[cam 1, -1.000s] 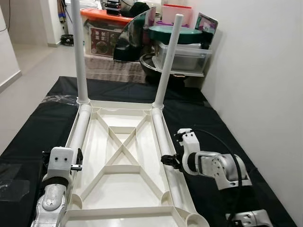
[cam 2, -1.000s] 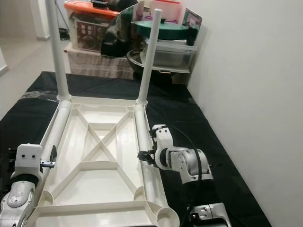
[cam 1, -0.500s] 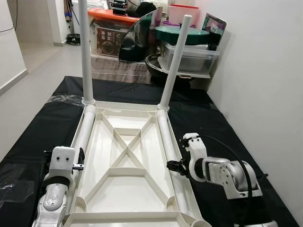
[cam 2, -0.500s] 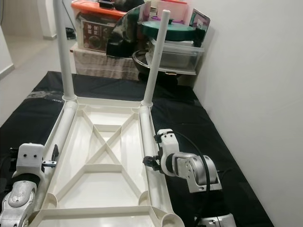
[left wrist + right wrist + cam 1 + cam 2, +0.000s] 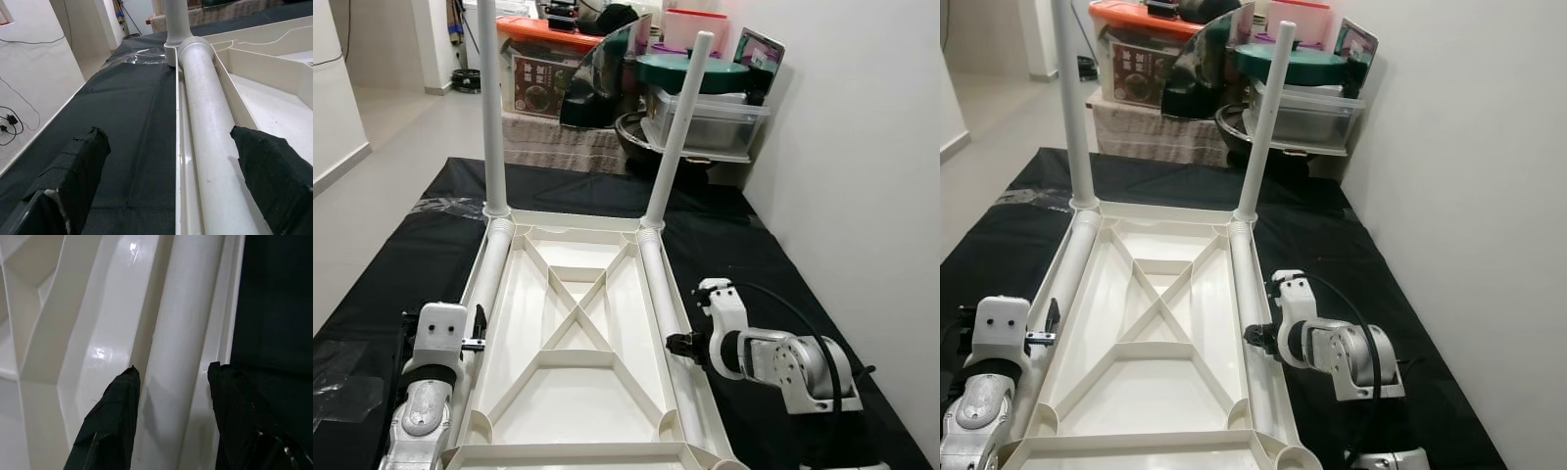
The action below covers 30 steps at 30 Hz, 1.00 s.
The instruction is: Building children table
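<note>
The white children's table [image 5: 576, 311] lies upside down on a black cloth. At its far corners two legs stand upright, the left [image 5: 490, 108] and the right [image 5: 677, 127]. Two more legs lie along its long sides, a left one [image 5: 491, 269] and a right one [image 5: 656, 284]. My left gripper [image 5: 181, 161] is open wide near the front of the left lying leg, with one finger [image 5: 83, 166] over the cloth and the other over the table. My right gripper [image 5: 679, 344] is open at the right lying leg [image 5: 181, 333], and its fingers [image 5: 117, 416] flank the tube.
The black cloth [image 5: 401, 264] covers the work table around the children's table. A white wall [image 5: 862, 147] runs close along the right. Storage boxes [image 5: 705, 117], an orange-lidded box [image 5: 543, 59] and a dark curved panel [image 5: 597, 78] crowd the far end. Bare floor lies to the left.
The whole view has shifted, so the camera moved. My right gripper stays at the right lying leg, a little further toward its outer side. The left gripper has not moved.
</note>
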{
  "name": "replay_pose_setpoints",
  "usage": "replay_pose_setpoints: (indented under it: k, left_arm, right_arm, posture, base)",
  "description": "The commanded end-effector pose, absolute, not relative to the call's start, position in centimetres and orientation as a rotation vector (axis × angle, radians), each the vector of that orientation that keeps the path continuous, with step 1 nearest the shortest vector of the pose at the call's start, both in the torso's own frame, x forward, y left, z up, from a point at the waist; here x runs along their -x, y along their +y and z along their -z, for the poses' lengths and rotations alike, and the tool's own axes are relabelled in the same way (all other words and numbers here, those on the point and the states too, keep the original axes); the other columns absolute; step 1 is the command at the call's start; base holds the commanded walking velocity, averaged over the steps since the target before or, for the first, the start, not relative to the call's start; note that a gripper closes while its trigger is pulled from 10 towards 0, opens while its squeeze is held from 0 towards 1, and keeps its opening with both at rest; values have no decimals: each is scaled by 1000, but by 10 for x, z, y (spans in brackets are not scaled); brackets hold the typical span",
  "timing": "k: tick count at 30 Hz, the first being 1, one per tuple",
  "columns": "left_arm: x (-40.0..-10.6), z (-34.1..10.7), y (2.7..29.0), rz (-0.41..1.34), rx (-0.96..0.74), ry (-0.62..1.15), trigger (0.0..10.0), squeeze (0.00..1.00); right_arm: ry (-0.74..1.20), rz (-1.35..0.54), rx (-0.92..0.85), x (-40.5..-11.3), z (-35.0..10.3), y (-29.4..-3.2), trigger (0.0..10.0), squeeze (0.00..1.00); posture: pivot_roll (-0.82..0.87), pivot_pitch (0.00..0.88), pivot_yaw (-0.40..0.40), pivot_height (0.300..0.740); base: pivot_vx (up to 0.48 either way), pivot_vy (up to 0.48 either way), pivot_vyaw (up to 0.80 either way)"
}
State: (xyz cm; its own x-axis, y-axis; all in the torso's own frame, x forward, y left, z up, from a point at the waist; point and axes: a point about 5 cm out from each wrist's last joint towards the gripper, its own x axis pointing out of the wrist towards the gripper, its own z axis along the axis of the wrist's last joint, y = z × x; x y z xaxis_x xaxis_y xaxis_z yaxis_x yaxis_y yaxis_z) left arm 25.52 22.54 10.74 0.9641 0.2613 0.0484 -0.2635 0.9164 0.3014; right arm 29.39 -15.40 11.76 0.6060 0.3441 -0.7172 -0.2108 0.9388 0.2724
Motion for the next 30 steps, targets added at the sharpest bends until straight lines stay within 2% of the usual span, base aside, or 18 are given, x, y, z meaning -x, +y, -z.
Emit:
replay_pose_setpoints:
  k: [1,3,4,6,8,9,10,11,12,13,30]
  left_arm:
    - [-254,-97,224,-265,-319,39,10000,0]
    - [-253,-97,224,-264,-319,40,10000,0]
    - [-253,-97,224,-264,-319,39,10000,0]
    - [-253,-97,224,-264,-319,39,10000,0]
    - [-253,-97,224,-264,-320,38,10000,0]
    - [-253,-97,224,-264,-320,38,10000,0]
    - [-254,-97,224,-262,-320,38,10000,0]
    - [-254,-97,223,-261,-320,37,10000,0]
    - [-254,-97,223,-261,-320,37,10000,0]
    - [-254,-97,223,-260,-320,37,10000,0]
    - [-254,-96,223,-258,-320,38,10000,0]
  right_arm:
    - [1028,-214,-216,-282,-95,-168,10000,0]
    - [1021,-210,-233,-284,-98,-167,10000,0]
    - [1006,-218,-238,-285,-101,-166,4471,0]
    - [1006,-218,-238,-285,-101,-166,4471,0]
    - [994,-239,-230,-285,-104,-164,2824,0]
    - [994,-239,-230,-285,-104,-164,2824,0]
    - [1003,-242,-218,-284,-102,-164,0,0]
    - [1022,-232,-204,-281,-99,-166,5412,0]
    - [1022,-232,-204,-281,-99,-166,5412,0]
    - [1033,-227,-195,-279,-97,-166,10000,0]
    - [935,-332,-101,-284,-125,-149,10000,0]
  posture:
    - [-12,0,-144,740]
    - [-12,0,-144,740]
    - [-12,0,-143,740]
    - [-12,0,-143,740]
    - [-14,0,-142,740]
    - [-14,0,-142,740]
    - [-13,0,-142,740]
    - [-12,0,-142,740]
    - [-12,0,-142,740]
    - [-12,0,-142,740]
    - [-16,0,-142,740]
  base:
    - [0,0,0]
    - [0,0,0]
    - [0,0,0]
    - [0,0,0]
    - [0,0,0]
    - [0,0,0]
    - [0,0,0]
    - [0,0,0]
    - [0,0,0]
    - [0,0,0]
    - [0,0,0]
